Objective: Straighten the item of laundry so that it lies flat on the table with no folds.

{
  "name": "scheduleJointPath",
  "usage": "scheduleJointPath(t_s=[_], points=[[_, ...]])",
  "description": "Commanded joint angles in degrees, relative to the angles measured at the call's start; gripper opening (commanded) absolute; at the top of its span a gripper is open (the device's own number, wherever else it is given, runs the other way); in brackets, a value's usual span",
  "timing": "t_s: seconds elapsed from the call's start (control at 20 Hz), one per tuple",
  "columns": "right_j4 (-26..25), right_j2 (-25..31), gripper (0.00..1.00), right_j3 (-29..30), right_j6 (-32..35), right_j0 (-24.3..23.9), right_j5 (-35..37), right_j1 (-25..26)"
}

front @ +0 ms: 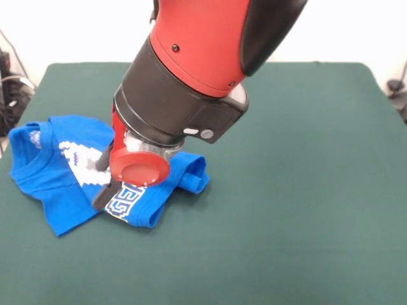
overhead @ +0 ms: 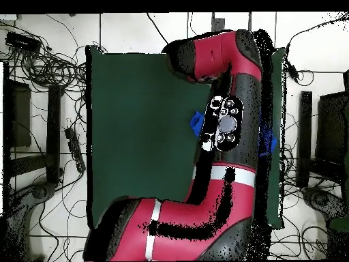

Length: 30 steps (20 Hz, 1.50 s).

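front: crumpled T-shirt (front: 70, 171) under gripper (front: 105, 181) | overhead: arm (overhead: 228, 129) covers it

Front view: T-shirt (front: 63, 175) lies bunched on the bench (front: 299, 190), at its left side, well clear of the right edge. Arm comes down from above over the shirt's right half; hand (front: 105, 181) low, on the shirt. Overhead view: arm covers the shirt, a bit (overhead: 197, 123) shows beside it.
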Motion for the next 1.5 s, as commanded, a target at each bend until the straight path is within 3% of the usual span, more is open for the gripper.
scheduleJointPath(t_s=[0.05, 0.45, 0.9, 1.2, 1.5], points=[[-0.44, 3.31, 1.00, -3.76, 1.62, 2.83, -2.83, 5.29], [2.49, 5.23, 1.00, -5.75, 3.03, 4.06, -2.59, 9.37], [6.59, 5.00, 1.00, -8.49, -5.57, 4.93, 11.28, 12.01], [5.76, 3.90, 1.00, -10.53, -10.83, 4.12, 12.01, 14.57], [4.16, 1.95, 1.00, -9.95, -11.32, 3.54, 8.62, 15.25]])
